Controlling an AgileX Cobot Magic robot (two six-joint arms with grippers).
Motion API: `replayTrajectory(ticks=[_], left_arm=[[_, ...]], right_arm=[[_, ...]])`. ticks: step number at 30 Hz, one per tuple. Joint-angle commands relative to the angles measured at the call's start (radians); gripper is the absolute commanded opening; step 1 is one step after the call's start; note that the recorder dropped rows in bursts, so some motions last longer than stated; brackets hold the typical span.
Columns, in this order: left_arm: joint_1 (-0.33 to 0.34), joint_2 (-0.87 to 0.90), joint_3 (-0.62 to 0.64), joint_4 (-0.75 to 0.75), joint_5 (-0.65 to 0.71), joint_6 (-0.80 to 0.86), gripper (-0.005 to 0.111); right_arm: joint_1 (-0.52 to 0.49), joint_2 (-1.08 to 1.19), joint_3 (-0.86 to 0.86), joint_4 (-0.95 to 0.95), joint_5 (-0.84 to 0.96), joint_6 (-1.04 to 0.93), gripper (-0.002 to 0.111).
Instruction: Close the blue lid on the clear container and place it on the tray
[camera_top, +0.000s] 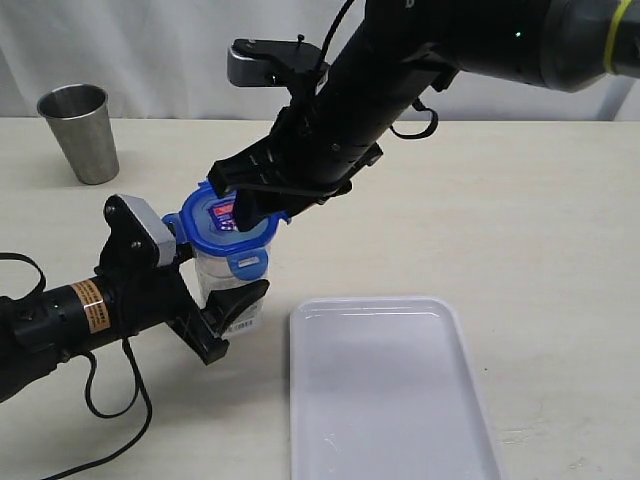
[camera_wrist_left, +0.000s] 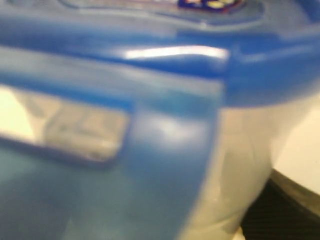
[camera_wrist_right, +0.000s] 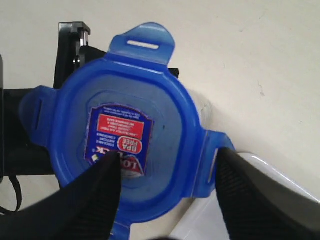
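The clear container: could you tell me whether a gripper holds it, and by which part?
The left gripper holds the clear container by its lower body. The right gripper stands open over the blue lid, gripping nothing.

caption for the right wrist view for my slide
Right gripper open over the blue lid, one fingertip over its sticker, the tray corner alongside.

Left arm's lying low and reaching in from the left, left gripper (camera_top: 228, 300) clamped around the clear container (camera_top: 212, 272), and the right arm slants down from the upper right, right gripper (camera_top: 235, 200) spread wide.
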Motion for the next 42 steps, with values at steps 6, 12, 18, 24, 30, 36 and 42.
replayTrajectory(ticks=[6, 12, 18, 24, 30, 36, 42], left_arm=[[-0.001, -0.002, -0.008, -0.001, -0.031, -0.026, 0.000], [-0.001, -0.002, -0.008, -0.001, -0.029, -0.032, 0.000], [-0.001, -0.002, -0.008, -0.001, -0.029, -0.037, 0.000], [-0.001, -0.002, -0.008, -0.001, -0.029, -0.037, 0.000], [-0.001, -0.002, -0.008, -0.001, -0.029, -0.039, 0.000], [-0.001, -0.002, -0.008, -0.001, -0.021, -0.038, 0.000], [-0.001, -0.002, -0.008, -0.007, -0.008, -0.039, 0.000]], right_arm=[[-0.007, 0.043, -0.005, 0.105, 0.003, -0.031, 0.054], [-0.007, 0.102, -0.005, 0.205, 0.051, -0.102, 0.045], [-0.007, 0.142, -0.005, 0.280, 0.063, -0.160, 0.038], [-0.007, 0.191, -0.005, 0.302, 0.102, -0.183, 0.038], [-0.007, 0.226, -0.005, 0.390, 0.143, -0.258, 0.038], [-0.007, 0.215, -0.005, 0.325, 0.140, -0.280, 0.038], [-0.007, 0.156, -0.005, 0.175, 0.089, -0.228, 0.044]])
